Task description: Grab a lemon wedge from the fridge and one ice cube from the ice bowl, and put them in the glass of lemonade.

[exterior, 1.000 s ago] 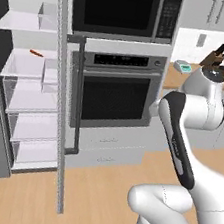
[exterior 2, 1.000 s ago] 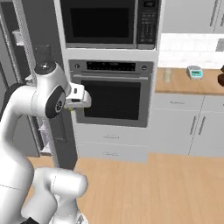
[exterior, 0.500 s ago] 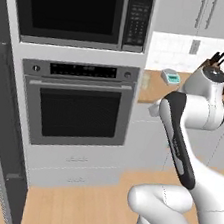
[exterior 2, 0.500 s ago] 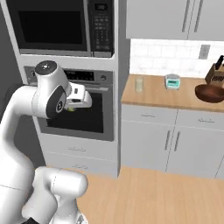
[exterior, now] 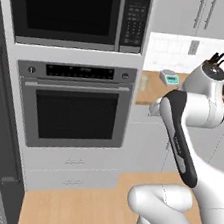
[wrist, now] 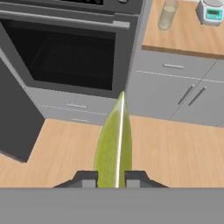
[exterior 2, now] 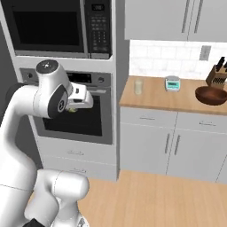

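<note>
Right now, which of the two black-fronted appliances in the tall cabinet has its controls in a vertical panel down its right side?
The upper one, the microwave: its keypad runs down the right of its window. The wall oven below has a horizontal control strip with knobs across its top.

A glossy white robot arm built from rounded, tube-like segments, with a black stripe running along the forearm, dark grey discs capping its joints, a bulbous white base, and two small dark fingertips
</note>
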Controlling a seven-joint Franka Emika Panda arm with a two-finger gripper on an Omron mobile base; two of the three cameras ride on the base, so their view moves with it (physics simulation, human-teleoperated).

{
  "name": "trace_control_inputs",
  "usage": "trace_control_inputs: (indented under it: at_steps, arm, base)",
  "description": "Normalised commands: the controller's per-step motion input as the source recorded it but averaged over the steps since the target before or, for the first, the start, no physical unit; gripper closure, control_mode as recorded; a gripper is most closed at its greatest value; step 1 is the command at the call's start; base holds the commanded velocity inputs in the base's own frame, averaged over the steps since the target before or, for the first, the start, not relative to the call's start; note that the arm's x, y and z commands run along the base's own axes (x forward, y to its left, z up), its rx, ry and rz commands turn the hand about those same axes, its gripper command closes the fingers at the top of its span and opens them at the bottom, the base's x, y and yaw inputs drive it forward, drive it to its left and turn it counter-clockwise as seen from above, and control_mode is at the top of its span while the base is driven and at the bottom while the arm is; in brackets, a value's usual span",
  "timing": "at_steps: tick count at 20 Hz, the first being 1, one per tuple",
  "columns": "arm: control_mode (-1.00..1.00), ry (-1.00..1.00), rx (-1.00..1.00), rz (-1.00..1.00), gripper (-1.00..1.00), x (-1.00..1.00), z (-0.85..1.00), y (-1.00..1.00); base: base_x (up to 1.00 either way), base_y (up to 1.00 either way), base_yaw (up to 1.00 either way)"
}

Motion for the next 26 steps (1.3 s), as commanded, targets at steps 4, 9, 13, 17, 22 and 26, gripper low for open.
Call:
trace_control_inputs:
  at_steps: [4,9,13,17,22,26]
  arm:
    - [1.0,0.0,0.0,0.0,1.0,0.0,0.0,0.0]
    - [1.0,0.0,0.0,0.0,1.0,0.0,0.0,0.0]
    - [1.0,0.0,0.0,0.0,1.0,0.0,0.0,0.0]
    - [1.0,0.0,0.0,0.0,1.0,0.0,0.0,0.0]
    - [1.0,0.0,0.0,0.0,1.0,0.0,0.0,0.0]
    - [1.0,0.0,0.0,0.0,1.0,0.0,0.0,0.0]
  base:
    - [0.06,-1.0,-0.04]
    - [0.29,-1.0,-0.38]
    - [0.43,-1.0,-0.54]
    - [0.78,-0.94,-0.46]
    - [1.0,-0.89,-0.07]
    - [1.0,-0.93,0.3]
